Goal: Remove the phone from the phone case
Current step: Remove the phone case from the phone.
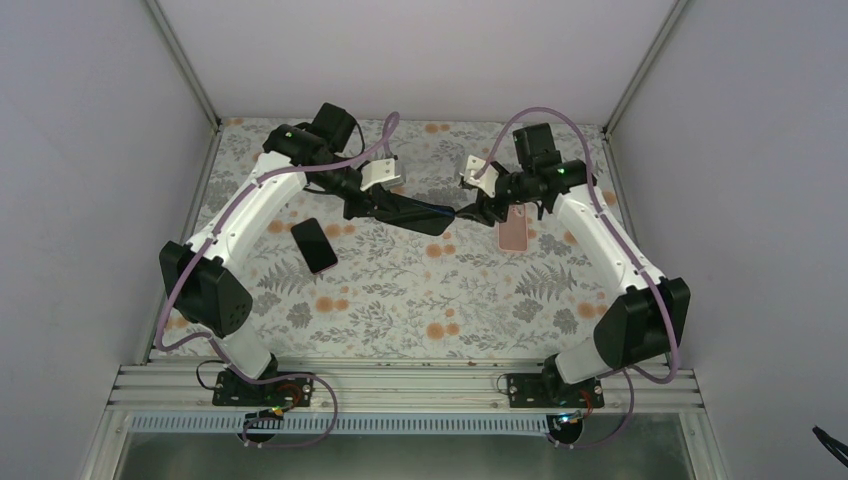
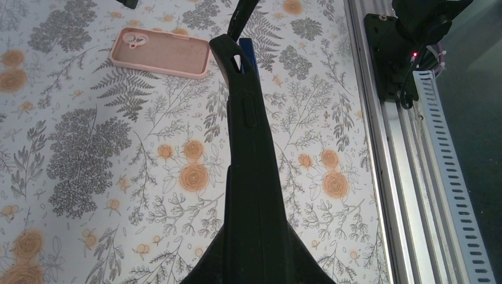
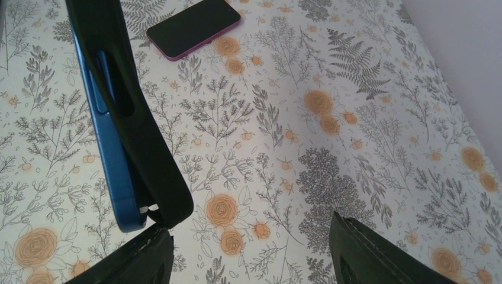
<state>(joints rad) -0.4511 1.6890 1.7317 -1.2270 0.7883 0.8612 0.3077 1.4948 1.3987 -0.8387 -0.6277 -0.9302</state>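
Two-handed peel: gripping black case [image 1: 425,217] aloft between the arms, left gripper [image 2: 254,260] clamped on one end, blue phone [image 3: 109,154] inside with its edge peeking past the lip. Hovering right gripper [image 3: 248,248] part open at the free corner. Suggesting pinching the lip only and rolling it off, not squeezing the phone. Keeping clear of pink case [image 1: 513,232] below and spare phone [image 1: 314,245].

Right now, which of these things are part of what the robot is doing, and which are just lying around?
In the job: black case, held in the air by the left gripper; blue phone inside it; right gripper, open beside it.
Lying about: empty pink case; dark-screened phone, both lying flat.
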